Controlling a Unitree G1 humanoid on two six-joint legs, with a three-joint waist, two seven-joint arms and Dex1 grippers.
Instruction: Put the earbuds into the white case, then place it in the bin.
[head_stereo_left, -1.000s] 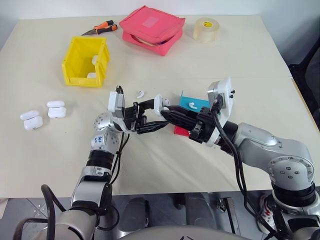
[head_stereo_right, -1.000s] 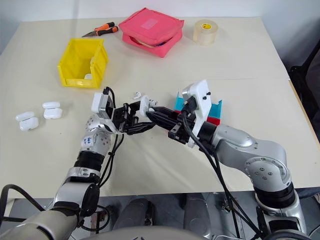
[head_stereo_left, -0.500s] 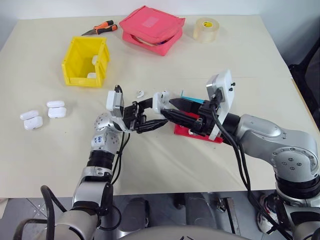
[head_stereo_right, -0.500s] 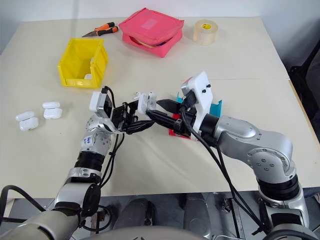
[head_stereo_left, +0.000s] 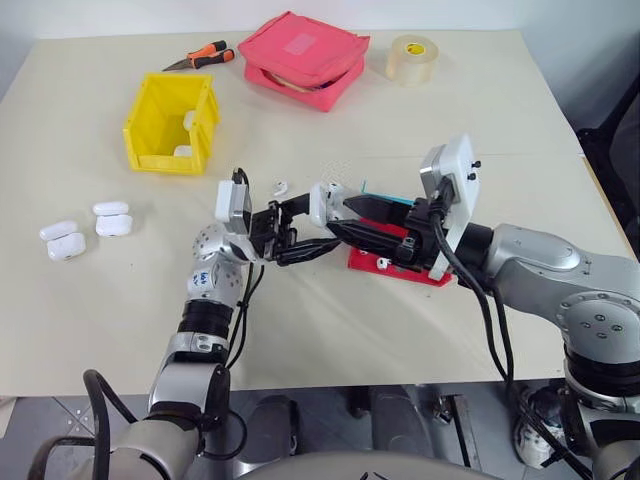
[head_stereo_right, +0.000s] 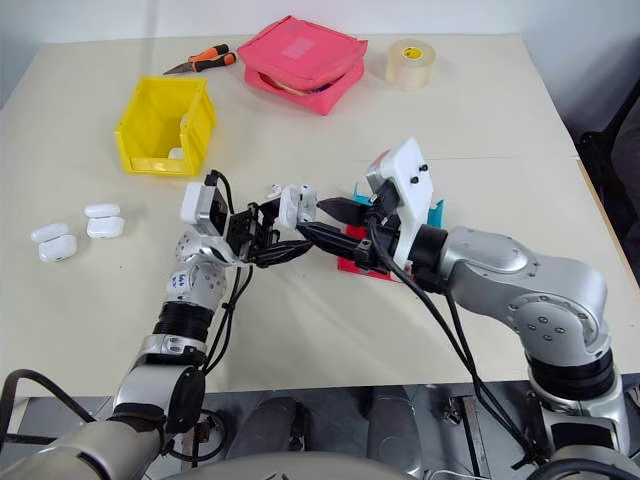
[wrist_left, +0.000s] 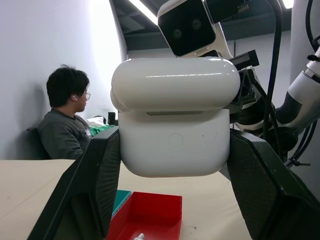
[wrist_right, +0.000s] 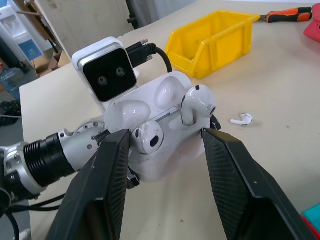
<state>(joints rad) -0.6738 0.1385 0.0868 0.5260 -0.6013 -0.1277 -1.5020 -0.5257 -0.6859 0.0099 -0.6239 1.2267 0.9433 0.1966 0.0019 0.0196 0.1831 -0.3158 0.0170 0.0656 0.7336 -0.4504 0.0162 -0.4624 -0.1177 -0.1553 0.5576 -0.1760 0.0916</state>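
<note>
The yellow bin (head_stereo_left: 170, 122) is sitting near the counter's (head_stereo_left: 520, 110) far left corner. At mid-counter, the open white case (wrist_right: 150, 130), two earbuds (wrist_right: 196, 102) resting in it, is being clamped by the left tool (head_stereo_left: 305, 232). The right tool (head_stereo_left: 352, 220), fingers (wrist_right: 112, 170) parted, is being held just beside it.

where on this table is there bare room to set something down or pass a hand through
Bare table runs along the near edge, and a wide patch lies at the far right, behind the red tray and below the tape roll. The middle is crowded: both grippers meet at the white case, near a loose earbud.
</note>
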